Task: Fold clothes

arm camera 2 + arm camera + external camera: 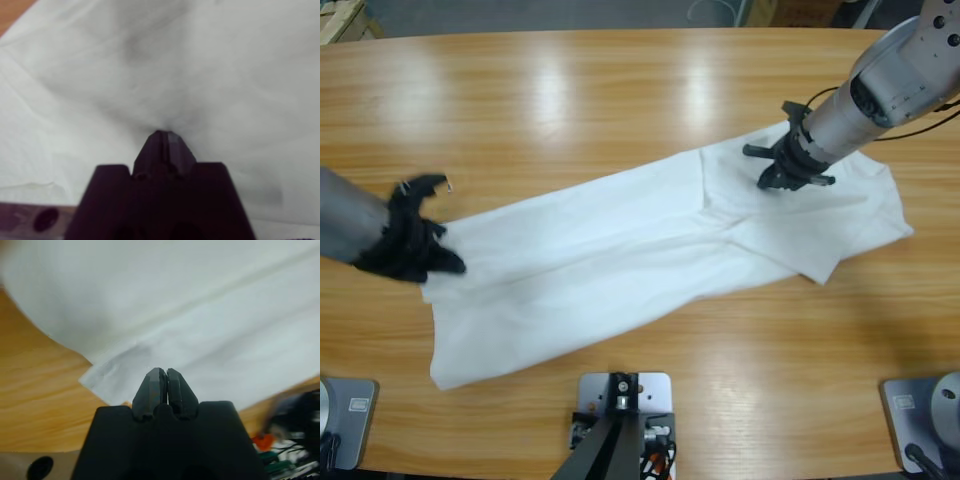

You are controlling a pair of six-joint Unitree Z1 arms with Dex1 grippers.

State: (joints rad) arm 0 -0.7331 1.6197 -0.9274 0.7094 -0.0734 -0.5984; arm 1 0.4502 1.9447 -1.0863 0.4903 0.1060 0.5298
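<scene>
The clothes, one white T-shirt (620, 250), lie stretched in a long slanted band across the wooden table (570, 90). My left gripper (448, 262) sits at the shirt's left end. In the left wrist view its jaws (164, 372) are pressed together at the hemmed edge of the T-shirt (225, 315). My right gripper (775, 180) comes in from the upper right onto the shirt's right part. Its jaws (164, 135) are shut, and the white cloth (225, 60) puckers toward their tips. The neck of the shirt is not visible.
Bare wood (35, 380) shows beside the shirt's corner in the left wrist view. A sliver of table (12, 12) shows at the top left of the right wrist view. Table surface runs behind and in front of the shirt.
</scene>
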